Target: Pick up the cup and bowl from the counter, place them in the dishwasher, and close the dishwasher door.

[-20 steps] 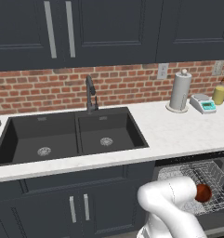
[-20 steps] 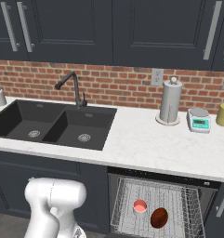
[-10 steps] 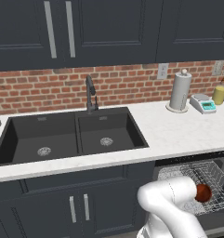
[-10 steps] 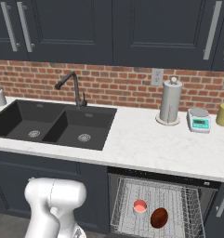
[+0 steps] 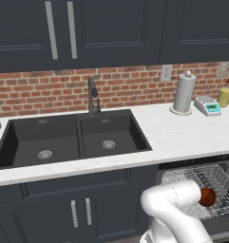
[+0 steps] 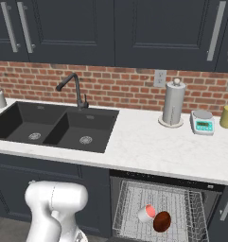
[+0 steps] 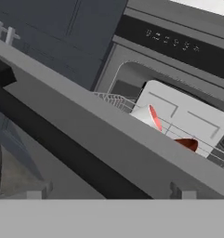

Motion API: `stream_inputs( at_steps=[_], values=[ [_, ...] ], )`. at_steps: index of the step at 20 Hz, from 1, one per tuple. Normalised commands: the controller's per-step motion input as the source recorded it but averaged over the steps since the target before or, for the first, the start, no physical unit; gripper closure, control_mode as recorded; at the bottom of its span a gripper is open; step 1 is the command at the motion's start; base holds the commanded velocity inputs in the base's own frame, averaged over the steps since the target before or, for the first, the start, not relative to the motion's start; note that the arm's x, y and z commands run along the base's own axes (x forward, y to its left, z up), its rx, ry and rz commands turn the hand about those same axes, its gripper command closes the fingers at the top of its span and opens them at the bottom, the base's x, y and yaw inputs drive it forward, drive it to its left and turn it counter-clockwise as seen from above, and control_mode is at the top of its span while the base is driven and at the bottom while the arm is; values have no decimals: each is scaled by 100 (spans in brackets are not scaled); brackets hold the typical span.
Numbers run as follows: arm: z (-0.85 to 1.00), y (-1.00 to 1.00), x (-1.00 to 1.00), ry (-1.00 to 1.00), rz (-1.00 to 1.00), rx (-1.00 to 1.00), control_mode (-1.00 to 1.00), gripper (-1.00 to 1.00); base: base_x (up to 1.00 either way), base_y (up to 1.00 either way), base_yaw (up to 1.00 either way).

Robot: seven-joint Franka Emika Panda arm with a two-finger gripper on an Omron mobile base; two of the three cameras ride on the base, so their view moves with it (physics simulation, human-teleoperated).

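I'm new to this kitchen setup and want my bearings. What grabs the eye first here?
The open dishwasher under the counter, its wire rack pulled out with the cup and the bowl lying side by side in it. Next, the black double sink to the left, against the red brick wall.

1. Between the earlier pictures and now, the cup has tipped onto its side in the right base view.
2. The cup [image 6: 147,212] and the bowl [image 6: 162,221] lie at the same place in the pulled-out rack [image 6: 134,208] of the dishwasher [image 6: 167,182], just beside each other.
3. The white arm [image 6: 54,208] keeps the same pose in front of the cabinets.
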Motion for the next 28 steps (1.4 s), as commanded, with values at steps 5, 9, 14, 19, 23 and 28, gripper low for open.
stream_inputs(
  at_steps=[5, 9, 14, 19, 23, 28],
  values=[
    [-45, 0, 5, -7, -4, 7, -100, -100, 0, 0, 0],
    [-30, 0, 4, -8, -5, 2, -100, -100, 0, 0, 0],
    [-20, 11, 27, -14, -5, 0, -100, -100, 0, 0, 0],
    [-22, 27, 50, -11, -6, 0, -100, -100, 0, 0, 0],
    [-16, 33, 62, -8, -7, 0, -100, -100, 0, 0, 0],
    [-9, 34, 65, -8, -8, -1, -100, -100, 0, 0, 0]
  ],
)
